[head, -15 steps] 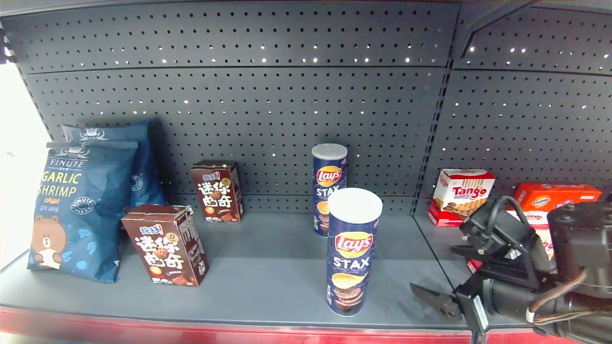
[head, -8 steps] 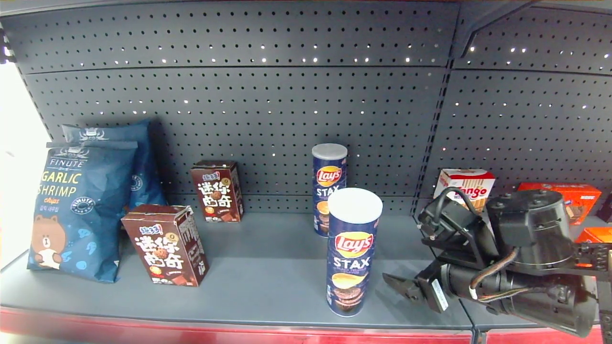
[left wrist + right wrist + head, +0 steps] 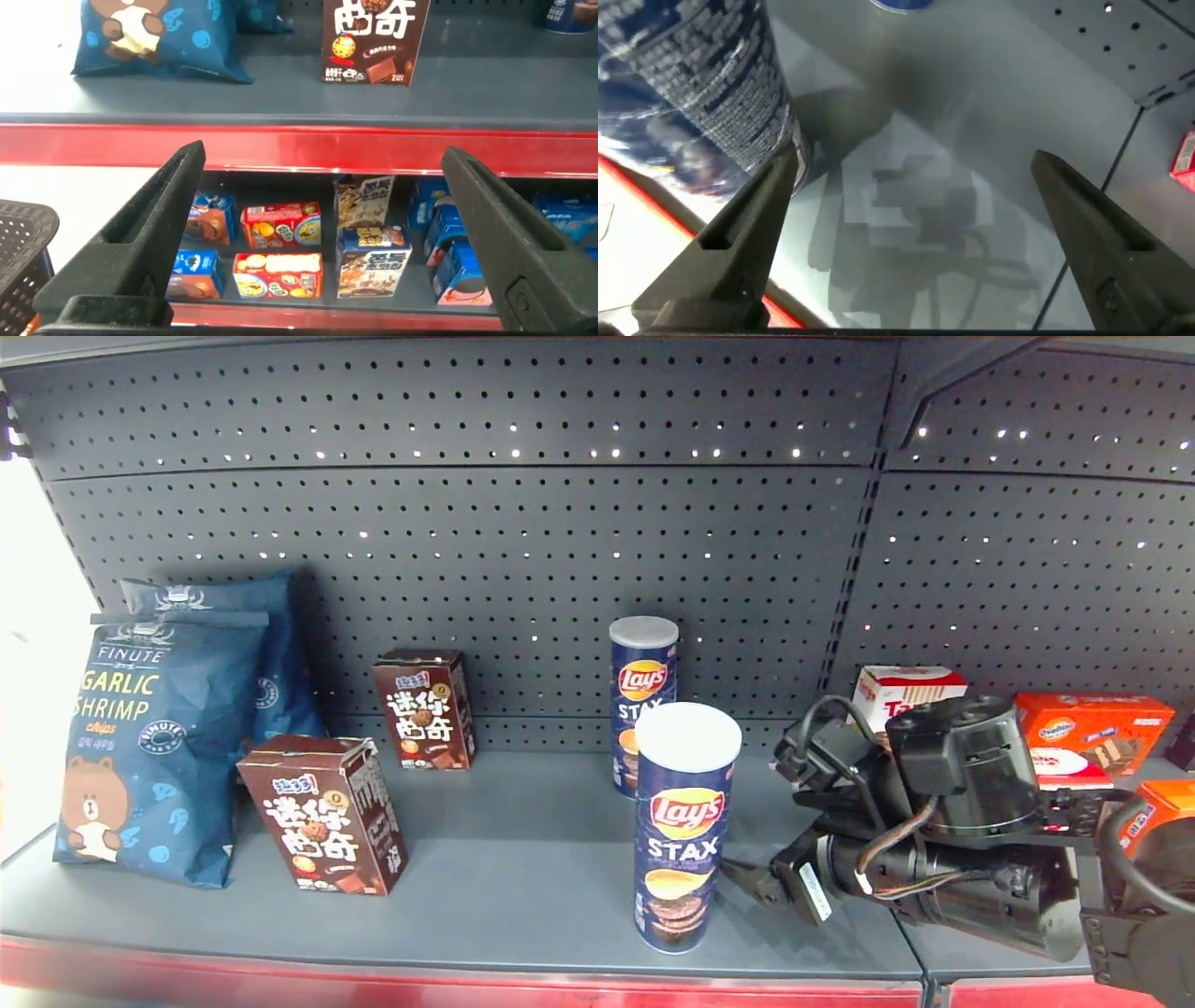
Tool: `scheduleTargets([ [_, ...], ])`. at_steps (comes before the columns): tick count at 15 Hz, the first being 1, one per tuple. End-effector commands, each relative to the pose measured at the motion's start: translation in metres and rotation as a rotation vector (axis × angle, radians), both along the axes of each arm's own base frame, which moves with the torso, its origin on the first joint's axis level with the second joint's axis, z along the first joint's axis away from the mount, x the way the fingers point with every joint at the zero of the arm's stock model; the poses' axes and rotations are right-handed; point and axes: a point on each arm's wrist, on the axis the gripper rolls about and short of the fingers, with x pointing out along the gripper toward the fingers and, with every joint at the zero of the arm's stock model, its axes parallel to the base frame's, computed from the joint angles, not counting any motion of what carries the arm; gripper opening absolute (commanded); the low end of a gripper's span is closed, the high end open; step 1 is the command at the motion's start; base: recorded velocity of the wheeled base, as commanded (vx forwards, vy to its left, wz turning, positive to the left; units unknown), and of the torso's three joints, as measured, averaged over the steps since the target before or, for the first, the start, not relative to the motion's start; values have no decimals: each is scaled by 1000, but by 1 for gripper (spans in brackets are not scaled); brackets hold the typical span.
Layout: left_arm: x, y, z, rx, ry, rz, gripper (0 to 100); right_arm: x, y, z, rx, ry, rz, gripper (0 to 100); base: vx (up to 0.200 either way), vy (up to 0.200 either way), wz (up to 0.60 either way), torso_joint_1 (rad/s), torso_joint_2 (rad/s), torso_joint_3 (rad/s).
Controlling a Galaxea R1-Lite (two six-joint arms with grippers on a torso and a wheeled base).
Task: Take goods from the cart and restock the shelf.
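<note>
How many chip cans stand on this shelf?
2. The front chip can stands near the shelf edge, beside the right claw; the rear chip can stands just behind it. None looks hidden.

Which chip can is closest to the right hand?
The front chip can, near the front of the shelf, next to the right hand; the other can stands behind it.

A dark grey shelf (image 3: 523,859) spans the scene, its near edge capped by a red lip (image 3: 280,980). Behind it stands a grey perforated back panel (image 3: 467,523) in stacked sections, with specks of light showing through some holes. A slotted post (image 3: 845,588) splits the left bay from the right one, and a slanted bracket (image 3: 971,373) sits at the top right. White glare (image 3: 28,616) washes out the far left. Below the lip, the floor (image 3: 75,187) is pale.
</note>
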Motion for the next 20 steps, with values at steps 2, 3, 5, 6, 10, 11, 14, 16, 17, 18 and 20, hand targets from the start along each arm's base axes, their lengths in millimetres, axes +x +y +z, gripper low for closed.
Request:
scheduleTargets([
  [2, 0, 0, 0, -6, 2, 1, 100, 5, 4, -4, -7, 8, -1, 100, 0, 0, 0, 0, 0, 0],
  [3, 0, 0, 0, -6, 2, 1, 100, 6, 5, -4, -7, 8, -1, 100, 0, 0, 0, 0, 0, 0],
  [5, 0, 0, 0, -6, 2, 1, 100, 7, 6, -5, -10, 12, 0, 100, 0, 0, 0, 0, 0, 0],
  [6, 0, 0, 0, -6, 2, 1, 100, 8, 7, -5, -9, 11, 0, 100, 0, 0, 0, 0, 0, 0],
  [10, 0, 0, 0, -15, 2, 2, 100, 12, 11, -5, -7, 8, 2, 100, 0, 0, 0, 0, 0, 0],
  [11, 0, 0, 0, -18, 2, 3, 100, 11, 11, -5, -7, 8, 5, 100, 0, 0, 0, 0, 0, 0],
  [14, 0, 0, 0, -18, 2, 3, 100, 11, 14, -7, -10, 14, 10, 100, 0, 0, 0, 0, 0, 0],
  [16, 0, 0, 0, -18, 2, 3, 100, 12, 15, -7, -8, 11, 12, 100, 0, 0, 0, 0, 0, 0],
  [17, 0, 0, 0, -18, 2, 1, 100, 11, 14, -7, -6, 7, 10, 100, 0, 0, 0, 0, 0, 0],
  [18, 0, 0, 0, -18, 2, 1, 100, 9, 12, -7, -7, 8, 7, 100, 0, 0, 0, 0, 0, 0],
  [20, 0, 0, 0, -18, 2, 1, 100, 5, 7, -7, -7, 10, 5, 100, 0, 0, 0, 0, 0, 0],
])
